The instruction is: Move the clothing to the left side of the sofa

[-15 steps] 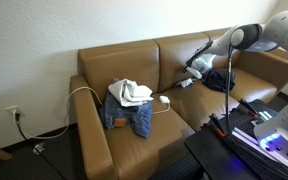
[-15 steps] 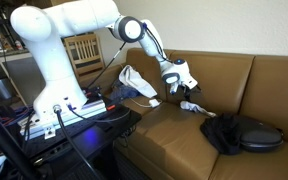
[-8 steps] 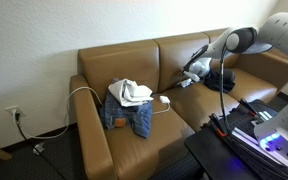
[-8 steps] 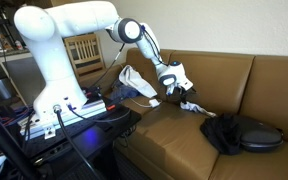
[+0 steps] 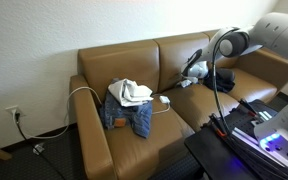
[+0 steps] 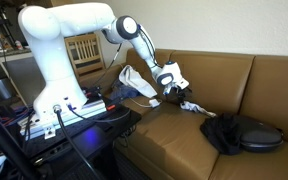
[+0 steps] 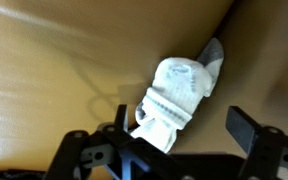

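My gripper (image 7: 179,118) hangs with its jaws spread wide, gripping nothing, just above a small white rolled cloth (image 7: 179,88) that lies in the crease of the tan-brown leather sofa (image 5: 184,115). The blue denim jeans (image 5: 129,120) and white-grey shirt (image 5: 132,93) sit heaped on one end seat — the dark navy-black top (image 6: 239,132) lies well apart on another cushion

In an exterior view the camera stands back before the sofa (image 5: 134,62), slightly raised, facing its backrest; in an exterior view it sits nearer, beside the robot base (image 6: 54,85), looking along the seats. Both share sofa and arm (image 5: 234,42). The wrist view looks closely down on the leather
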You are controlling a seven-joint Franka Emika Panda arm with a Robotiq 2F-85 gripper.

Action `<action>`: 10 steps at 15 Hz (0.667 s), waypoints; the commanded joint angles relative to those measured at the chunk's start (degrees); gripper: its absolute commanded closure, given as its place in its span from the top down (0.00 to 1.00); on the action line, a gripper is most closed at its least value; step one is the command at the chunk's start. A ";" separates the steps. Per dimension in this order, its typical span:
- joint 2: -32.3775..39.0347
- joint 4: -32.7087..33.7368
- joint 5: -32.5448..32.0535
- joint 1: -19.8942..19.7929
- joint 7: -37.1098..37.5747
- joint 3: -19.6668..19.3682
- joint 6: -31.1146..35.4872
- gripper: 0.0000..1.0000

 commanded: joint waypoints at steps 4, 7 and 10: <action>0.01 -3.08 -1.24 6.77 8.82 -6.12 -1.48 1.00; -0.03 -3.01 -2.17 6.94 10.81 -6.40 -0.57 1.00; -0.02 -5.04 -2.43 8.80 12.95 -8.97 1.83 1.00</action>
